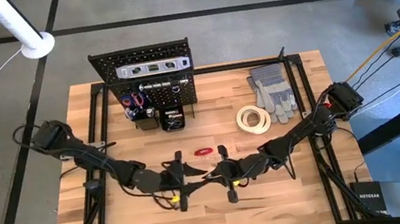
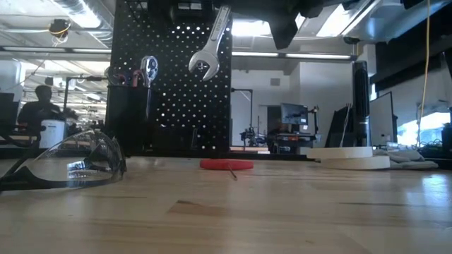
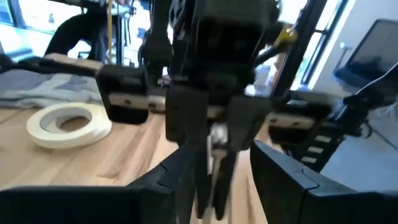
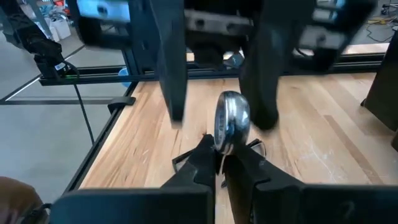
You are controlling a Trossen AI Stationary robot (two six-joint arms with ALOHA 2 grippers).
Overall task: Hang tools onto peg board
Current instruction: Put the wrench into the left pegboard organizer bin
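Both arms meet over the table's near middle. My right gripper (image 1: 212,176) (image 4: 217,155) is shut on a silver wrench (image 2: 210,44), which hangs in the air in front of the black peg board (image 1: 144,72) (image 2: 169,77). My left gripper (image 1: 194,179) (image 3: 224,180) faces it, open, one finger on either side of the wrench without touching. A silver level (image 1: 149,68) sits on the board, and tools stand in its bins (image 1: 136,103). The safety glasses (image 2: 63,164) and a flat red tool (image 1: 204,151) (image 2: 226,164) lie on the table. My right gripper pinches the wrench between its two fingers, coming level from the table's right. A rounded silver end (image 4: 231,121) sticks out past the fingertips. The wrench is lifted clear and hangs tilted, its open-jaw end (image 2: 201,67) lowest; the place of hold lies above the low view.
The white tape roll (image 1: 252,118) (image 3: 65,123) and grey gloves (image 1: 273,92) lie on the table's right far part. A black bin (image 1: 173,119) stands before the board. Bare wood lies at the near left and near right. A person sits in the room beyond (image 2: 39,106).
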